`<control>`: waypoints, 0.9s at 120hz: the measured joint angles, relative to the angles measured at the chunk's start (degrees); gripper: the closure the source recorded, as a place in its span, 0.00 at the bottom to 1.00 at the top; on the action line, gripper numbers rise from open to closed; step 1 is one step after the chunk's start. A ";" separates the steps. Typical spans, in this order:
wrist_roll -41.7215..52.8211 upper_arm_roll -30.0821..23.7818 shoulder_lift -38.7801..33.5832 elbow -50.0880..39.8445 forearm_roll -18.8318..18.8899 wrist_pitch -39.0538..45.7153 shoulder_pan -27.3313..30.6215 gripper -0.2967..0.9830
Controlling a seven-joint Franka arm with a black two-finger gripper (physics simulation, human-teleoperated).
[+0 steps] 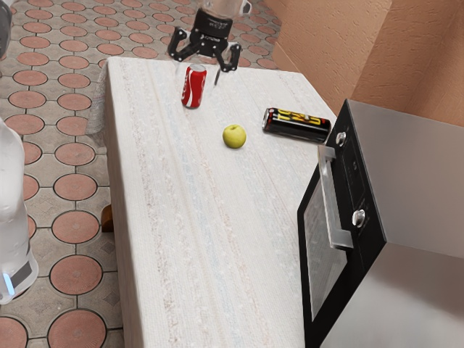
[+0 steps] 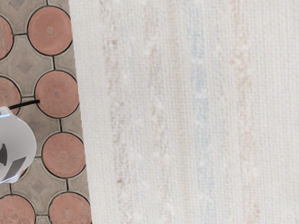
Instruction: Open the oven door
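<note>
Oven door (image 1: 325, 254) was at the ext. view's right, on the front of the oven (image 1: 417, 156), & looked shut, flush w/ the black frame. Its bar handle (image 1: 330, 199) ran along the door edge nearest the control panel (image 1: 357, 181), which had two round silver knobs, approx. one toward each end. Nothing touched the handle.

Near the oven, a dark can (image 1: 296, 125) w/ yellow lettering lay on its side. Next came a yellow-green apple (image 1: 234, 136), btwn. that can & a red can (image 1: 193, 88) w/ white lettering, which stood upright. All sat on the white cloth (image 1: 196, 239) over the table, apart from each other.

Gripper (image 1: 199, 72) was up by the ext. view's top edge, near the red can in that view & well apart from the door. It was open, fingers spread, w/ nothing held.

Wrist view: cloth w/ faint stripes, its edge, round reddish floor tiles (image 2: 57, 94) beyond, plus a white rounded robot part (image 2: 17, 147) & a thin black strip (image 2: 25, 104) nearby.
</note>
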 joint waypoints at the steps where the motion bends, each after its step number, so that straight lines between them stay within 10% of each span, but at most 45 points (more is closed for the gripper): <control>1: -0.79 0.03 0.00 0.01 0.01 0.23 0.00 0.23; 61: -32.34 -2.94 3.78 4.06 -0.01 6.39 -6.29 0.23; 108: -29.18 -12.73 5.78 1.35 3.77 17.72 -8.86 0.23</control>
